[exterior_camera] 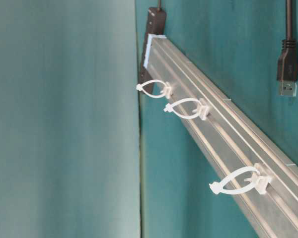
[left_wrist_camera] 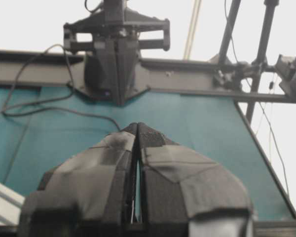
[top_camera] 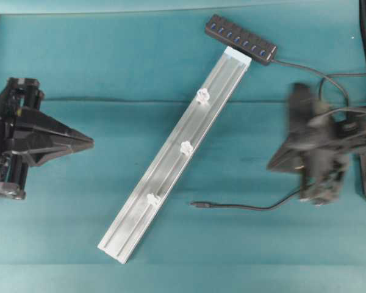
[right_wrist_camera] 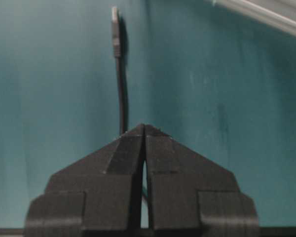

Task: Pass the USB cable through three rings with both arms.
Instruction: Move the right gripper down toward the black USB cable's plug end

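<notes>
My left gripper (top_camera: 88, 143) and right gripper (right_wrist_camera: 144, 127) are both clenched empty; lowering unopened, I risk shoving the cable (top_camera: 244, 207) away from the rings (top_camera: 186, 147)

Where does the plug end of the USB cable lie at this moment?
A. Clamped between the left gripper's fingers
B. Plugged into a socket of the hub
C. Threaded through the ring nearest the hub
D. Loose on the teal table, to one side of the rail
D: in the overhead view the USB cable ends flat on the table, apart from the rail and all three rings.
</notes>
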Controlling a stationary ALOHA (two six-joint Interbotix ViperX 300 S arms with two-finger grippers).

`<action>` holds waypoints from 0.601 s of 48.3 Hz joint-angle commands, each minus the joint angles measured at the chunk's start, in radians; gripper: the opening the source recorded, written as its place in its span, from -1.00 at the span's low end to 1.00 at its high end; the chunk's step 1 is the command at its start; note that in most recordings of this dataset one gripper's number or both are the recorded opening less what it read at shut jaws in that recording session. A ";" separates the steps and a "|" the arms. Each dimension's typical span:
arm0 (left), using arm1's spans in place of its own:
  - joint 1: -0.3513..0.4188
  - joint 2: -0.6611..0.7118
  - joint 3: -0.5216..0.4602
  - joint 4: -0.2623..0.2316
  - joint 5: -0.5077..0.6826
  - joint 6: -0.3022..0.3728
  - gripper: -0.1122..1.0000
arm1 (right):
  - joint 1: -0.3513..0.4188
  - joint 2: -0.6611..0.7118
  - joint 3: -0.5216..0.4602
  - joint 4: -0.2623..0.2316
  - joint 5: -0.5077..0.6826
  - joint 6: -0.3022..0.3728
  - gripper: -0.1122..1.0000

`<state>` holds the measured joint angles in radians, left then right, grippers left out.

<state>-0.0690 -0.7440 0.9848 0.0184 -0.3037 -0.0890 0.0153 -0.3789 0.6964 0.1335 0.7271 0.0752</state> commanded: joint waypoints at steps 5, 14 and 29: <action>0.003 0.011 -0.028 0.002 -0.003 -0.002 -0.81 | 0.008 0.155 -0.129 -0.009 0.080 -0.015 -0.80; 0.003 0.012 -0.029 0.002 -0.002 -0.002 -0.81 | 0.011 0.264 -0.198 -0.028 0.101 -0.071 -0.58; 0.003 0.009 -0.026 0.002 -0.002 -0.003 -0.81 | 0.035 0.368 -0.258 -0.038 0.129 -0.097 0.76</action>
<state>-0.0675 -0.7302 0.9802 0.0184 -0.3007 -0.0905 0.0291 -0.0307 0.4541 0.1043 0.8682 -0.0077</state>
